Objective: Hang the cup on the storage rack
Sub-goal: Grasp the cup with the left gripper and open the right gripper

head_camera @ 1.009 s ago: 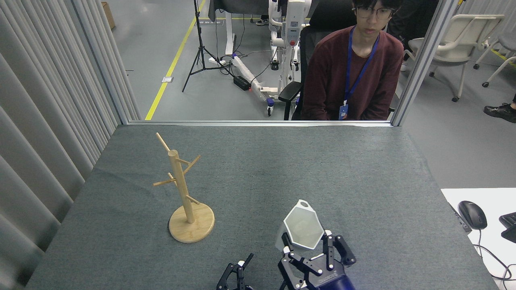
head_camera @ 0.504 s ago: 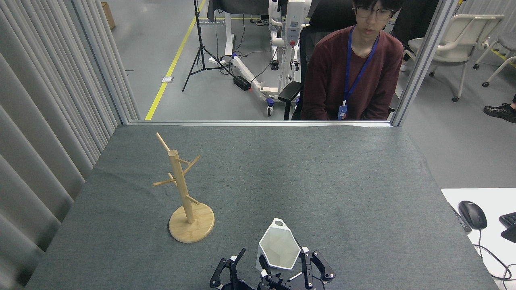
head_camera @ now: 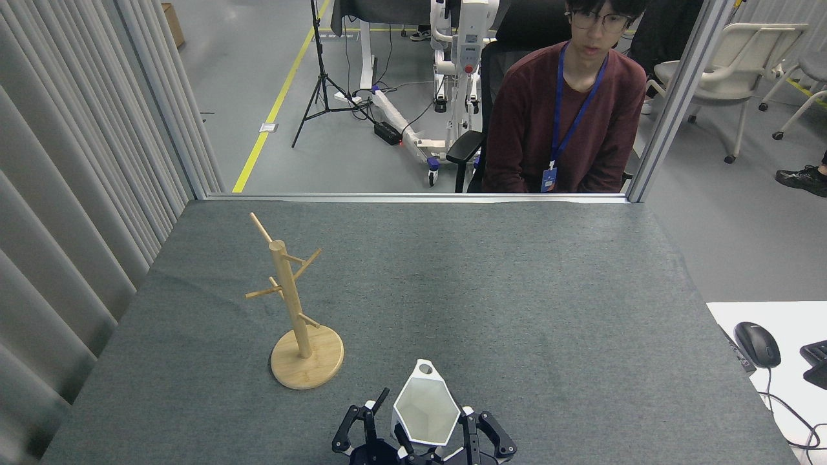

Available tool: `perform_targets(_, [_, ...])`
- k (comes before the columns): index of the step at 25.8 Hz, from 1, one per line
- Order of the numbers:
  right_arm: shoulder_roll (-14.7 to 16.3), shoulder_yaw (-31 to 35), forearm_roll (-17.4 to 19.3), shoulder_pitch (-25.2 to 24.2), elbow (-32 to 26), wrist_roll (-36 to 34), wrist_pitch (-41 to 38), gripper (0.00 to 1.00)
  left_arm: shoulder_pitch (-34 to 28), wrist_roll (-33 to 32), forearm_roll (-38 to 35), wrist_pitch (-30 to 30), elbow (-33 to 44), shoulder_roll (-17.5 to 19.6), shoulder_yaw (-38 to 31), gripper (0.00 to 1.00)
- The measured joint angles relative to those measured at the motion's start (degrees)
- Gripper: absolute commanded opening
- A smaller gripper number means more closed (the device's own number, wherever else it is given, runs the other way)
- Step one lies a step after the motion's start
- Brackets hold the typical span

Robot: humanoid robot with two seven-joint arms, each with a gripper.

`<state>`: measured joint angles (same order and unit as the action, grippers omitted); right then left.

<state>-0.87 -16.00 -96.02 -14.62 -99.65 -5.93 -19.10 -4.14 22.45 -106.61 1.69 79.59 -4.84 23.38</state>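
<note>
— What's my right gripper (head_camera: 431, 445) doing?
— It grips the cup (head_camera: 423, 413), mouth up and handle pointing away, ready for a peg. My left gripper (head_camera: 365, 426) beside it looks spread and empty. The rack (head_camera: 294, 310) stands apart, left.

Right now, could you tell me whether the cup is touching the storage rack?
Apart. The head view shows bare grey cloth between the cup, held low near the tools, and the storage rack base to its left.
</note>
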Motion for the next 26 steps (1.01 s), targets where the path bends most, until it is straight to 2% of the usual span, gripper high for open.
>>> perform_targets(3, [0.04, -0.04, -0.03, 0.09, 0.05, 0.18, 0.09, 0.64, 0.0, 0.0, 0.0, -0.04, 0.26, 0.0, 0.02, 0.96])
perform_targets(7, [0.16, -0.09, -0.03, 0.11, 0.18, -0.28, 0.15, 0.64, -0.02, -0.16, -0.05, 0.49, 1.0, 0.0, 0.12, 0.62])
perform_targets(11, [0.29, -0.14, -0.06, 0.02, 0.39, -0.47, 0.17, 0.67, -0.02, -1.34, -0.11, 2.22, 1.51, 0.01, 0.11, 0.47])
perform_targets(12, [0.3, -0.13, -0.06, -0.01, 0.41, -0.49, 0.25, 0.78, -0.01, -1.77, -0.11, 2.41, 1.6, 0.01, 0.1, 0.47])
perform_targets(13, [0.31, -0.13, -0.06, -0.02, 0.46, -0.49, 0.26, 0.98, 0.04, -1.95, -0.11, 2.56, 1.64, 0.01, 0.1, 0.47])
perform_targets(18, [0.35, 0.13, 0.09, 0.04, 0.51, 0.0, 0.23, 0.99, 0.37, -1.33, -0.04, 0.73, 1.73, -0.03, 0.03, 0.48])
perform_targets(26, [0.49, 0.72, 0.97, 0.28, -1.33, -4.9, -1.94, 0.99, 0.55, -1.55, -0.08, 0.15, 1.16, -0.05, 0.06, 0.49])
